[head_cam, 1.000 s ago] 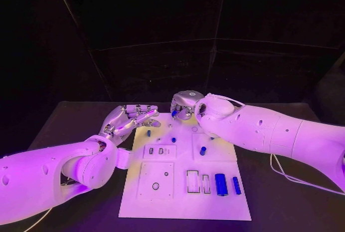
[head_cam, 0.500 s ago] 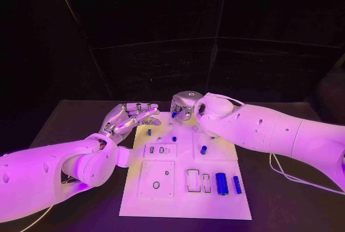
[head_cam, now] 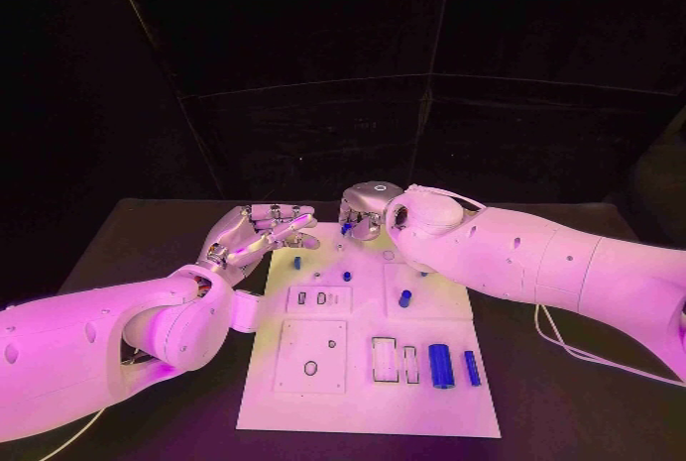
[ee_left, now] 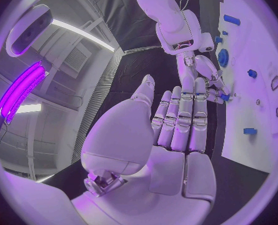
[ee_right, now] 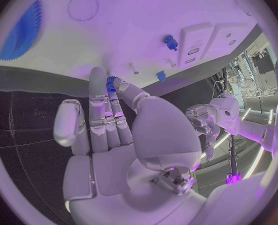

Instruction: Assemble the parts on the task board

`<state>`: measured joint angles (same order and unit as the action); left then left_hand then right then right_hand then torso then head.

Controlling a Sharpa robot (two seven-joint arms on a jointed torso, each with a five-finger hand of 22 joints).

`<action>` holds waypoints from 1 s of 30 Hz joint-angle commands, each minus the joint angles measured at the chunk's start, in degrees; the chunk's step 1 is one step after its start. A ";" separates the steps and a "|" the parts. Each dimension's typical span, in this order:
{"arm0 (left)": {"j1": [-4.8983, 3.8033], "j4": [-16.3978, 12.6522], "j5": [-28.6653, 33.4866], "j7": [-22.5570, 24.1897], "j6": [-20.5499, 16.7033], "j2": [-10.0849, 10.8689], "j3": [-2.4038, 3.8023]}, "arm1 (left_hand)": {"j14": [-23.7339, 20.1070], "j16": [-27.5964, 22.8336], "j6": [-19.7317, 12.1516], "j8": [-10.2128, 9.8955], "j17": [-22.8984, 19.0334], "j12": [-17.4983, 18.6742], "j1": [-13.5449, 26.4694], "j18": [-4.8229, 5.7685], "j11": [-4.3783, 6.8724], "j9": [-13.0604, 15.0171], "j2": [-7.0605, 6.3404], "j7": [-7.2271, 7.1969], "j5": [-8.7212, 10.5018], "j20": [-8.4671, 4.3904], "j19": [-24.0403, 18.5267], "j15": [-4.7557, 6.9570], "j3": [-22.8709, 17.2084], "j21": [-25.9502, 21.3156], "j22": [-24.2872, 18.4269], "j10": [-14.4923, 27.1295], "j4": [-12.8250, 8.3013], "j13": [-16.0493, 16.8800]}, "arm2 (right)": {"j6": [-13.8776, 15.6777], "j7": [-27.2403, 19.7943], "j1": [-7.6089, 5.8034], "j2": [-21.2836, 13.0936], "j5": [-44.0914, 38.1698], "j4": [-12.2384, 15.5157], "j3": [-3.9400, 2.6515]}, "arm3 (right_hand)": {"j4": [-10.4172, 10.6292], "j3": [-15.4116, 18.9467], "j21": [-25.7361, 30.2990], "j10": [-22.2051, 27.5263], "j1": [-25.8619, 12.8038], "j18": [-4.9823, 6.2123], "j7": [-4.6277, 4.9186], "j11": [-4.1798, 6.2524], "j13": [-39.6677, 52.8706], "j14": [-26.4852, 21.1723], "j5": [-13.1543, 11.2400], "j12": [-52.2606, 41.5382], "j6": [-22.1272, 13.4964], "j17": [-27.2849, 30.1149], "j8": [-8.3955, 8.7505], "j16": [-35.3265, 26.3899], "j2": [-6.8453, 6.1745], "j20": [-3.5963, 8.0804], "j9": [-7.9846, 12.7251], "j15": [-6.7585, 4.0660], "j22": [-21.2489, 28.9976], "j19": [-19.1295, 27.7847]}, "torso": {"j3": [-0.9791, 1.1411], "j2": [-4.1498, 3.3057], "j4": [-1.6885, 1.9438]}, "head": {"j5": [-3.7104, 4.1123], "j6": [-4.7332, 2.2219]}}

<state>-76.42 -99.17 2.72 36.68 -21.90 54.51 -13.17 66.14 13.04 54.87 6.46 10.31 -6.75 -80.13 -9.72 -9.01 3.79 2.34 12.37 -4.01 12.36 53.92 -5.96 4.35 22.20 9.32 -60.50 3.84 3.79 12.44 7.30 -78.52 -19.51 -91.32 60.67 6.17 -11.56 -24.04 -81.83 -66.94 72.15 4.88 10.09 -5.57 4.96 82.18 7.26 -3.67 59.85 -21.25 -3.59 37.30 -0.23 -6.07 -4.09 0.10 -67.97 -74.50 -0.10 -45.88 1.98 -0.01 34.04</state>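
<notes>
One white task board [head_cam: 358, 402] lies on the black table [head_cam: 129, 243], with bare table to its left, right and near edges; two hands work at its far end. The right hand [head_cam: 365, 211] pinches one small blue part [ee_right: 111, 83] between thumb and a fingertip over the far edge; the left hand [head_cam: 258, 235] hovers at the far-left corner, fingers straight and together, holding nothing. Two blue cylinders [head_cam: 440, 367] lie near right; three small blue pegs [head_cam: 403, 298] stand mid-board; a blue gear [ee_left: 223, 57] lies far right; no writing is legible
</notes>
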 commanded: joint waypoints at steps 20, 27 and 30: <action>-0.14 -0.06 -0.34 0.16 0.90 0.65 0.05 | 0.08 -0.61 0.10 -0.62 0.18 0.53 -0.09 -0.71 -0.36 -0.07 0.47 0.40 0.56 -0.10 0.43 -0.12 0.16 0.31 -0.15 0.20 -0.49 -0.09 | 6.96 3.64 -0.10 -9.64 3.91 10.21 -0.11 | 5.27 3.39 -0.42 -3.98 -0.20 -0.49 -0.18 0.69 1.52 -0.04 2.45 -7.33 -5.89 0.23 -2.46 0.94 -4.66 -0.69 -0.62 0.04 -1.50 -1.41 | 0.00 0.15 -0.49 | 0.48 -0.58; -0.15 0.04 -0.34 0.17 0.93 1.08 0.04 | 0.08 -0.62 0.10 -0.63 0.19 0.54 -0.09 -0.71 -0.36 -0.07 0.49 0.40 0.57 -0.10 0.43 -0.12 0.17 0.31 -0.15 0.20 -0.50 -0.09 | 4.44 8.35 -0.10 -18.33 9.42 17.26 -1.12 | 10.29 10.51 -3.89 -9.32 -0.20 -2.24 -2.14 3.49 20.34 0.47 4.61 -29.54 -7.17 0.55 -2.50 0.56 -7.57 1.26 -0.11 -1.64 -9.79 -7.29 | 0.06 0.22 -1.15 | 0.82 -1.15; -0.15 0.13 -0.34 0.18 0.94 1.14 0.04 | 0.08 -0.62 0.10 -0.63 0.19 0.54 -0.09 -0.71 -0.36 -0.07 0.49 0.40 0.57 -0.10 0.43 -0.12 0.17 0.31 -0.15 0.20 -0.50 -0.09 | 3.31 9.60 -0.10 -20.50 11.24 18.33 -1.24 | 14.04 15.10 -4.65 -8.65 -0.05 -2.71 -1.32 2.61 40.28 0.59 4.63 -48.46 -8.17 0.70 -2.86 0.37 -8.32 0.80 -0.05 -1.52 -11.88 -8.59 | 0.13 0.23 -1.40 | 0.86 -1.24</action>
<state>-76.48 -99.01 2.71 36.60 -21.74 55.66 -13.18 66.14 12.63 54.87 6.00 10.44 -6.42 -80.13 -9.71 -9.01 3.79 2.34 12.37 -3.77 12.36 53.91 -5.96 4.57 22.20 9.23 -60.50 3.62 3.79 16.70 13.55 -78.51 -39.94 -84.12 78.52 4.99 2.16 -9.40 -86.37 -75.79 71.86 2.60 8.85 -2.90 42.92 82.81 11.93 -49.88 51.94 -20.59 -6.23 38.03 -8.59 -5.26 -4.21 -1.51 -74.95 -82.92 -0.03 -45.67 0.94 0.82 32.88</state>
